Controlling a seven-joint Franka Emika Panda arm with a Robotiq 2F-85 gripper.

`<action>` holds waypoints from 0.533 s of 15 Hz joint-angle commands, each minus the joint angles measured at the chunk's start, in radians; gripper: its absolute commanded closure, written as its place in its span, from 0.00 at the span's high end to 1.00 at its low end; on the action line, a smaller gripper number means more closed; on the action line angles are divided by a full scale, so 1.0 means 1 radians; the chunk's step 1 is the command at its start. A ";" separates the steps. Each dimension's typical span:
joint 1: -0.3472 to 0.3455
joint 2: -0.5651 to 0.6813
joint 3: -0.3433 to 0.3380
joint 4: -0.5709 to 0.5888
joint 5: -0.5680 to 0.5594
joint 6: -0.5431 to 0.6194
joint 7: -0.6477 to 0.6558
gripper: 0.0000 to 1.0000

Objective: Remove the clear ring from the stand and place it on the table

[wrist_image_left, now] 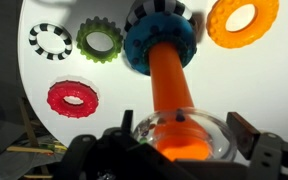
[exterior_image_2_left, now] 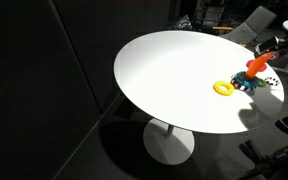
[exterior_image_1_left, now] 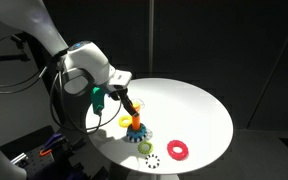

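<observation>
In the wrist view the orange peg of the stand (wrist_image_left: pixel 167 80) rises from a blue base (wrist_image_left: pixel 144 48) toward the camera. The clear ring (wrist_image_left: pixel 216 135) circles the peg near its tip, high above the base. My gripper (wrist_image_left: pixel 182 128) has a finger against each side of the ring and is shut on it. In an exterior view the gripper (exterior_image_1_left: pixel 130 104) hangs just above the stand (exterior_image_1_left: pixel 135 124) on the white table (exterior_image_1_left: pixel 199 100). The stand also shows near the table's right edge in an exterior view (exterior_image_2_left: pixel 253 68).
Loose rings lie on the table around the stand: a yellow ring (wrist_image_left: pixel 243 20) (exterior_image_1_left: pixel 125 121) (exterior_image_2_left: pixel 224 88), a green toothed ring (wrist_image_left: pixel 100 41) (exterior_image_1_left: pixel 144 147), a black-and-white ring (wrist_image_left: pixel 50 41) (exterior_image_1_left: pixel 152 160) and a red ring (wrist_image_left: pixel 72 97) (exterior_image_1_left: pixel 177 149). The table edge is close by.
</observation>
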 commanded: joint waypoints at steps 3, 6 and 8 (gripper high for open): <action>0.017 -0.072 -0.036 0.033 0.015 -0.129 -0.015 0.67; -0.182 -0.101 0.141 0.069 -0.043 -0.221 0.038 0.67; -0.171 -0.129 0.115 0.092 -0.088 -0.283 0.087 0.67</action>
